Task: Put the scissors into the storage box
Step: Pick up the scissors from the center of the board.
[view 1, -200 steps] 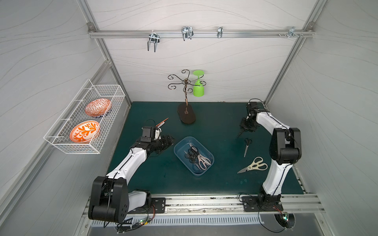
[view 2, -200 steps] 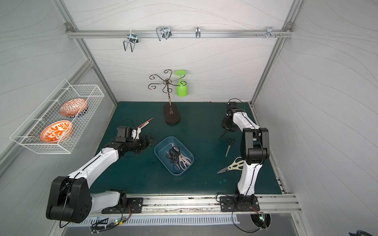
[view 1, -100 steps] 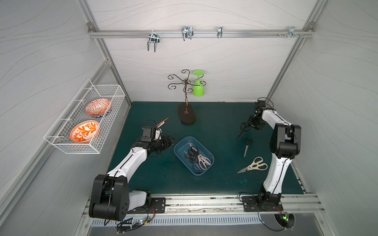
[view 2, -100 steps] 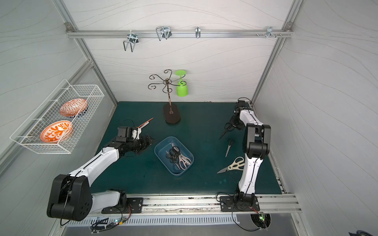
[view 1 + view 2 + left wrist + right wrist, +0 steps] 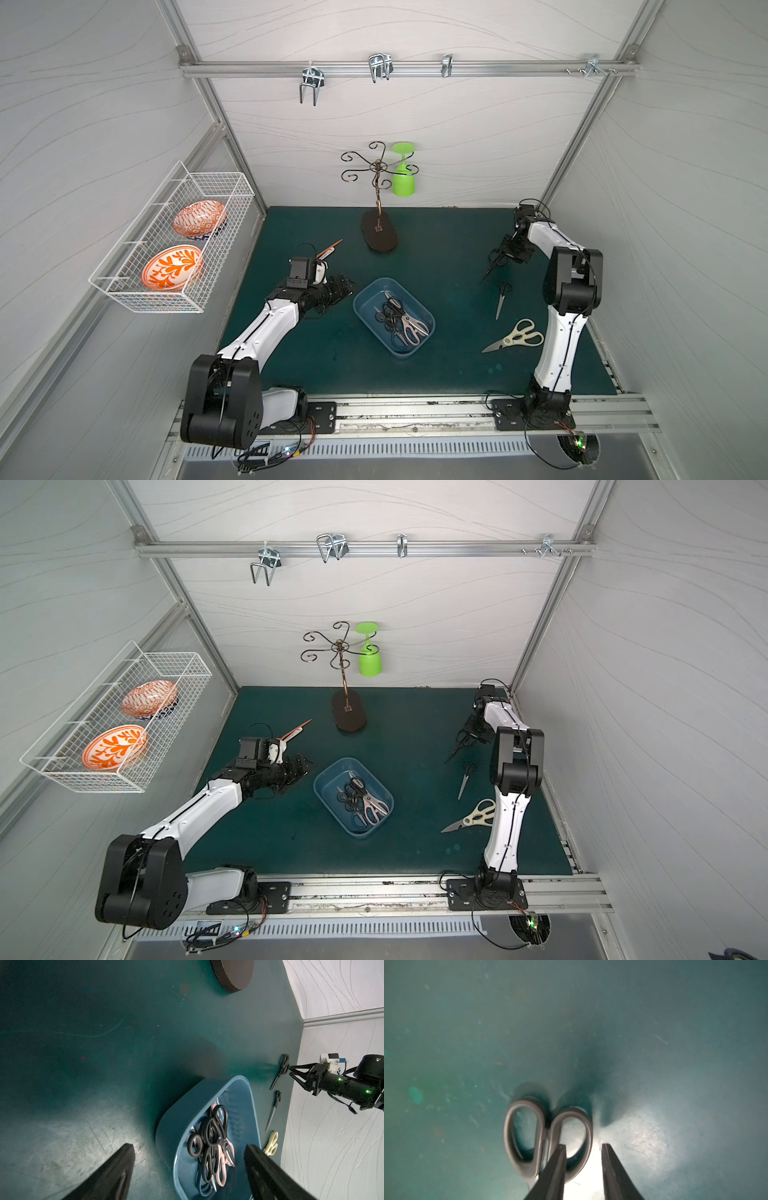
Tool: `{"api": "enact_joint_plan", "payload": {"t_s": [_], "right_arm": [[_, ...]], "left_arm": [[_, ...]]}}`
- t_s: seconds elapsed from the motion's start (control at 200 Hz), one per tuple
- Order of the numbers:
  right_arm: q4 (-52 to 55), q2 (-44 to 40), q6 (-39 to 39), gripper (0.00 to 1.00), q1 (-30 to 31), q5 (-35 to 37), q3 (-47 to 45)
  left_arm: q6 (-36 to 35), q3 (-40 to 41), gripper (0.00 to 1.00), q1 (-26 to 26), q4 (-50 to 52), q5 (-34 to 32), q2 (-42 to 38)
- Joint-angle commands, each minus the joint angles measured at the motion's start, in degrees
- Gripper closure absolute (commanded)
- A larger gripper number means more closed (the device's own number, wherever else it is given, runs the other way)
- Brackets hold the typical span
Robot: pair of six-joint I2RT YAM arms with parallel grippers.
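On the green mat, nearest the rail, the cream pair lies flat, the small pair just beyond. Mid-mat, the box holds a heap of scissors; my left claw hangs beside it, jaws wide and empty. Farthest back, my right claw straddles the rim of one handle loop of the black pair, jaws apart, not clamped.

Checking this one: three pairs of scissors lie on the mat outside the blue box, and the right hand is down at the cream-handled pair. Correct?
Not quite. Three pairs do lie outside the storage box, but the right hand is at the dark-handled pair farthest back, not the cream pair, which lies untouched. This is seen in both top views.
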State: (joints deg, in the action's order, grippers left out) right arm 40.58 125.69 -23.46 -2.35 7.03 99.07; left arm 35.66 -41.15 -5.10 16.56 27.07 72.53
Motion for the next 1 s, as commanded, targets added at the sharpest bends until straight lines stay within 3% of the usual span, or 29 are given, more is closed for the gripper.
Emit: {"api": "enact_joint_plan", "payload": {"t_s": [0.0, 0.425, 0.77, 0.995], "right_arm": [[1.37, 1.54, 0.79, 0.68, -0.29, -0.08, 0.24], [2.13, 4.43, 0.88, 0.74, -0.38, -0.62, 1.57], [2.56, 5.36, 0.77, 0.93, -0.38, -1.42, 2.15], [2.76, 3.39, 0.86, 1.0, -0.39, -2.06, 2.53]], "left_arm": [[-0.86, -2.1, 0.13, -0.09, -0.64, -0.68, 0.56], [-1.18, -2.09, 0.13, -0.08, -0.37, -1.13, 0.68], [-1.21, -2.1, 0.13, -0.09, -0.34, -1.13, 0.94], [-1.27, -2.28, 0.13, -0.08, -0.15, -1.18, 1.29]]}}
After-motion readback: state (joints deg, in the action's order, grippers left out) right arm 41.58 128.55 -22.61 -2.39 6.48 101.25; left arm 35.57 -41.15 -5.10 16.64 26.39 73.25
